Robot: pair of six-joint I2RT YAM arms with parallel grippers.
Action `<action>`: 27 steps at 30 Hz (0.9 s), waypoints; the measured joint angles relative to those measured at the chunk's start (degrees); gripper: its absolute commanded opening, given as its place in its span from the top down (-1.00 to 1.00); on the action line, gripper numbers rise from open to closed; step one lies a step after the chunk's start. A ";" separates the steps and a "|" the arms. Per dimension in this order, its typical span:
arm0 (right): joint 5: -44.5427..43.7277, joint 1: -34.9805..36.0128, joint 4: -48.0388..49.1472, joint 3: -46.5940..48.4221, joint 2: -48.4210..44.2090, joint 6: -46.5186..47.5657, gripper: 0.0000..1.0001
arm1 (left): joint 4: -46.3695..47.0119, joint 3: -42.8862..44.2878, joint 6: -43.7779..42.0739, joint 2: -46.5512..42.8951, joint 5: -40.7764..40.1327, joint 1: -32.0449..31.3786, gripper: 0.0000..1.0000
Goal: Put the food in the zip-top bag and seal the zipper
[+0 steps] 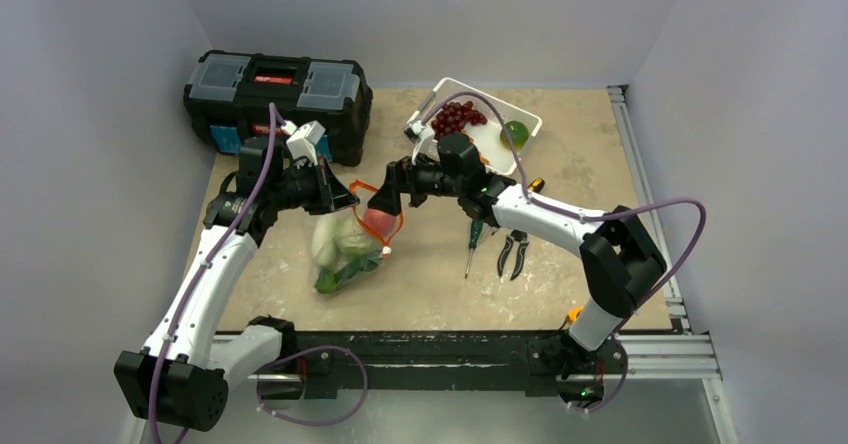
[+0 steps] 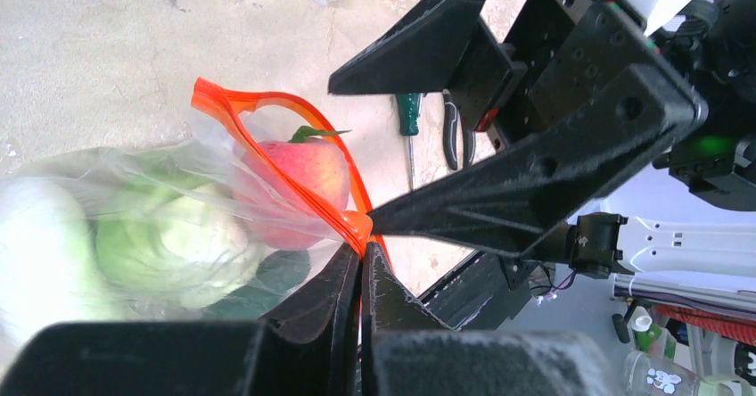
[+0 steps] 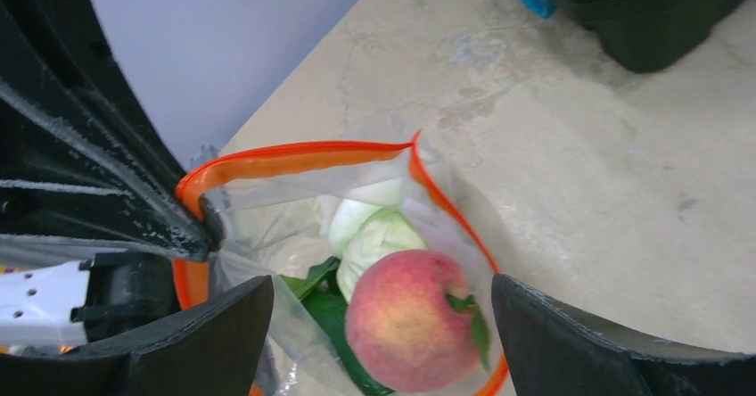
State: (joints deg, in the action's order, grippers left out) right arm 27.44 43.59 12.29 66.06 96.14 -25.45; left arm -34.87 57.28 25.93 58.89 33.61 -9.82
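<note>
The zip-top bag (image 1: 345,249) hangs from its orange-red zipper strip (image 1: 365,186), its lower part on the table. My left gripper (image 1: 350,198) is shut on that strip; the pinch shows in the left wrist view (image 2: 361,235). My right gripper (image 1: 385,204) is open over the bag's mouth, one finger (image 3: 205,334) on each side of the pink peach (image 3: 406,320), not touching it. The peach lies inside the mouth on a light-green cabbage (image 3: 379,235) and a dark green vegetable (image 3: 343,329). A white vegetable (image 2: 36,253) lies deeper in the bag. The slider is visible in the top external view.
A black toolbox (image 1: 275,99) stands at the back left. A white basket (image 1: 495,144) at the back holds red fruit (image 1: 458,117) and a green fruit (image 1: 516,132). A screwdriver (image 1: 472,244) and pliers (image 1: 513,252) lie right of the bag.
</note>
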 measured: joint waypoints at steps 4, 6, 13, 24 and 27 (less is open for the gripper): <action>-3.98 -1.73 -2.03 0.00 -1.11 -0.96 -0.51 | -0.02 0.00 0.00 0.00 0.00 0.00 1.00; -5.09 -2.58 -2.49 -0.24 -1.18 -2.14 -0.43 | -0.02 0.00 0.00 0.02 0.00 0.00 1.00; -8.63 -3.48 -5.68 -7.15 -3.37 -6.16 -0.40 | 0.00 0.00 0.00 0.02 -0.20 0.00 1.00; -6.14 -2.67 -2.16 -13.22 -6.38 -13.73 -0.19 | 0.02 0.00 0.00 0.52 -0.17 0.00 1.00; -4.74 -1.51 -0.02 -13.86 -4.98 -15.85 -0.15 | 0.04 0.00 0.00 0.83 -0.15 0.00 1.00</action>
State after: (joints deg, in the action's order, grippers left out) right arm 22.70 42.09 12.27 52.21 91.15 -41.30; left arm -34.83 57.28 25.93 59.72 33.45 -9.82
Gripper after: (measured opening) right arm 0.593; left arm 0.006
